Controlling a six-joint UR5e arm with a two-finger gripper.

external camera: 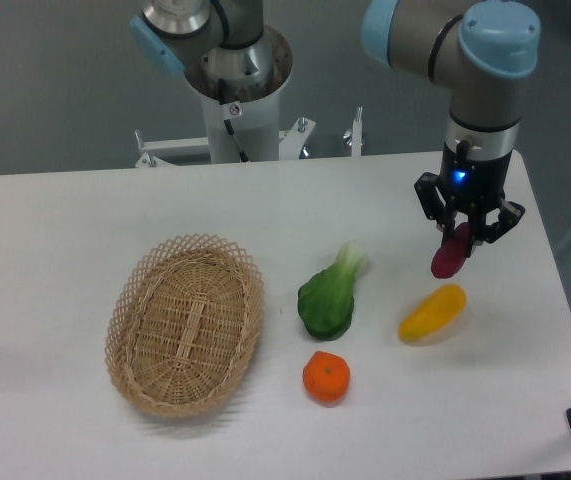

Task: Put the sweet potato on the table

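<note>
The sweet potato (451, 254) is a small dark magenta tuber hanging tilted from my gripper (465, 232) at the right side of the white table (55, 230). The gripper is shut on its upper end. The tuber's lower end is well above the tabletop, not touching it. It hangs just behind the yellow-orange pepper-like vegetable (432, 312).
An oval wicker basket (186, 322) stands empty at the left. A green bok choy (331, 292) lies in the middle, an orange (326, 377) in front of it. The table's right edge is close to the gripper.
</note>
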